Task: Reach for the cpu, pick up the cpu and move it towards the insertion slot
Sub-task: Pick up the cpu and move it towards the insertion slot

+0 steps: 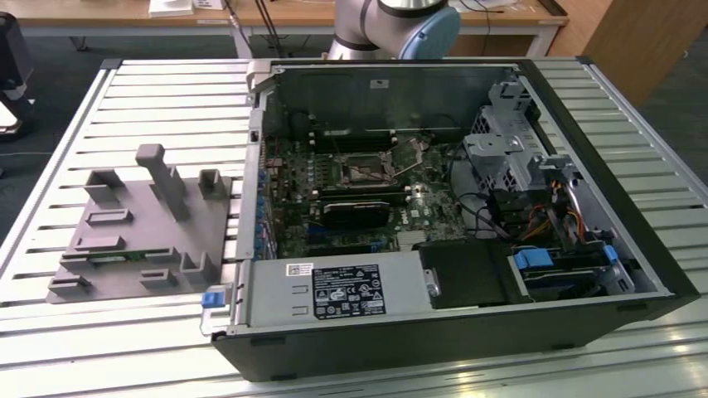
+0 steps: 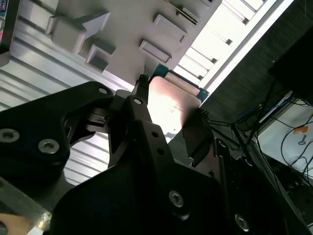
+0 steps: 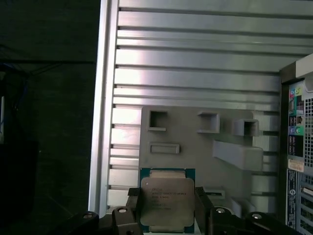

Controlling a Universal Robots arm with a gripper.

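The gripper [image 3: 167, 208] is pinching the cpu [image 3: 167, 196] by two opposite edges. In the first wrist view one black finger [image 3: 132, 205] presses each side of the chip. The chip's silvery lid faces the camera, with the green rim showing around it. In the second wrist view the cpu [image 2: 168, 107] sits between the same two jaws of the gripper [image 2: 171, 100], and its metal face catches a bright glare.

The chip is off the surface (both wrist views show it lifted). It hangs over the grey plastic fixture block [image 3: 195, 156] with its pockets and pegs. The block rests on the slatted aluminium table [image 3: 195, 58].

In the exterior view that fixture block [image 1: 122, 240] lies on the exterior view's left of the table [image 1: 166, 91], just beside the open computer case [image 1: 443, 348]. The insertion slot [image 1: 363, 170], a small dark square socket with a metal frame, sits on the green motherboard inside the case. It is towards the far side, with a black card [image 1: 354, 211] just nearer than it. The slot is well apart from the fixture block, with the case's left wall between them. The base of the robot arm [image 1: 393, 25] rises beyond the far edge of the case.
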